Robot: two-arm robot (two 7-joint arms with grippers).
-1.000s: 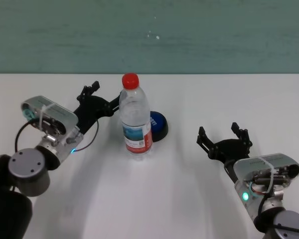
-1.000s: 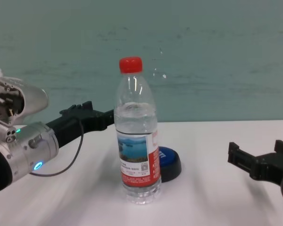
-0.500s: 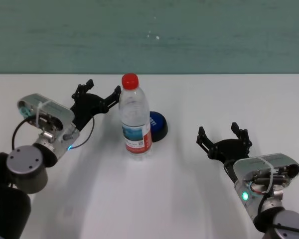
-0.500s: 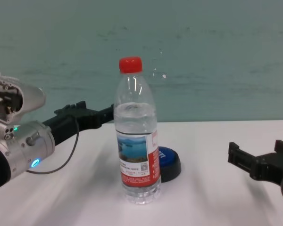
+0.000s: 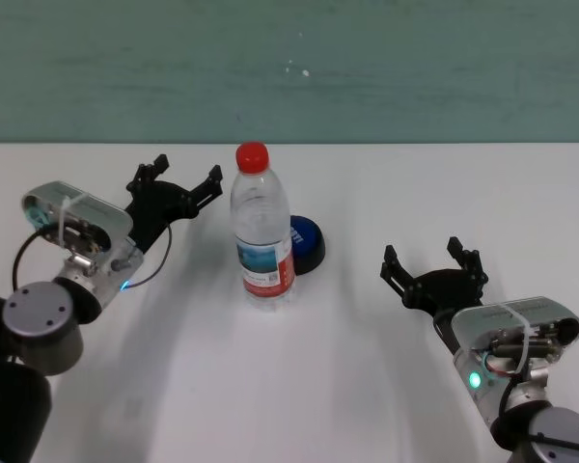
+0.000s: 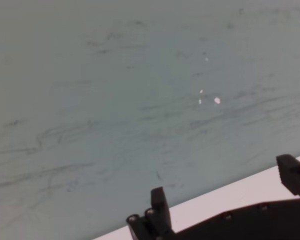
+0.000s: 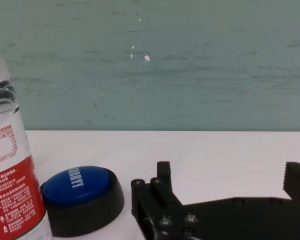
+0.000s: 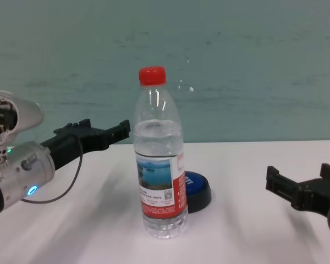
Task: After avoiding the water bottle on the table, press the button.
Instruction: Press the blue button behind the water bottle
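A clear water bottle (image 5: pixel 263 227) with a red cap stands upright near the middle of the white counter (image 5: pixel 367 386), its long axis vertical, and the blue-domed button (image 5: pixel 306 243) sits just behind it and slightly toward the robot's right, its black base partly hidden by the bottle in the chest view. The left end effector (image 5: pixel 176 183) hovers raised to the left of the bottle at about the height of the bottle's shoulder, its black fingers spread apart and holding nothing; its wrist camera faces the teal wall (image 6: pixel 140 75) and shows neither bottle nor button. From this side the button lies beyond the bottle, so a straight reach toward it would run into the plastic; any approach likely has to pass behind the bottle or over its cap. The right end effector (image 5: pixel 434 265) hovers over the counter well to the right, fingers likewise apart and empty. Its wrist view shows the button unobstructed, with the bottle standing to the left of it. By that measure the right arm appears to have the clearer line to the button, while the left arm is the one nearer the bottle.
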